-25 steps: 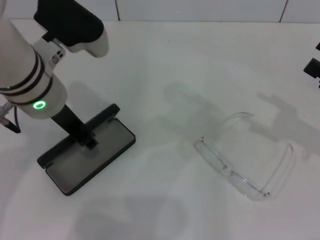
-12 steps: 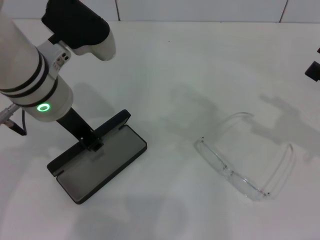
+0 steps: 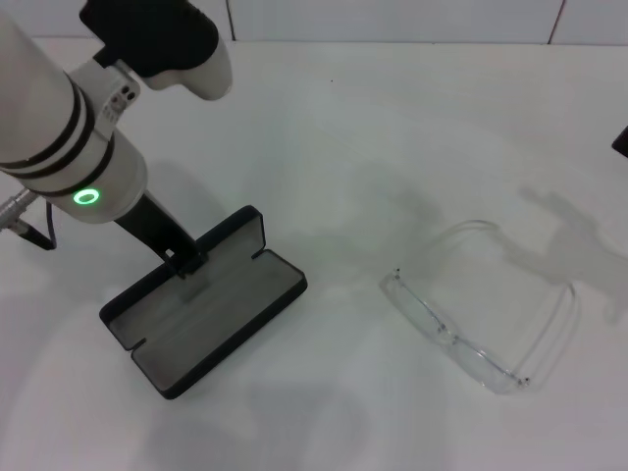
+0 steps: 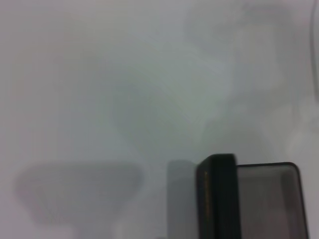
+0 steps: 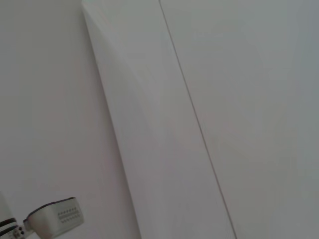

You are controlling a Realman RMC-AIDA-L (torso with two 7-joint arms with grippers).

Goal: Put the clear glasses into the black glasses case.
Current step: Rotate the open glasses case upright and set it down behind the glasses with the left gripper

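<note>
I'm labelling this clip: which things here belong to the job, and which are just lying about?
Job:
- clear glasses, lying on the table
- black glasses case, open
- left claw, at the case's hinge edge

Lying about:
- nothing loose; only the white table

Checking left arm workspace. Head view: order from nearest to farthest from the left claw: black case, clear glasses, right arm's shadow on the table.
1. black glasses case: the left claw grips its raised lid, robot's left.
2. clear glasses: right of centre.
3. right arm's shadow: far right.
</note>
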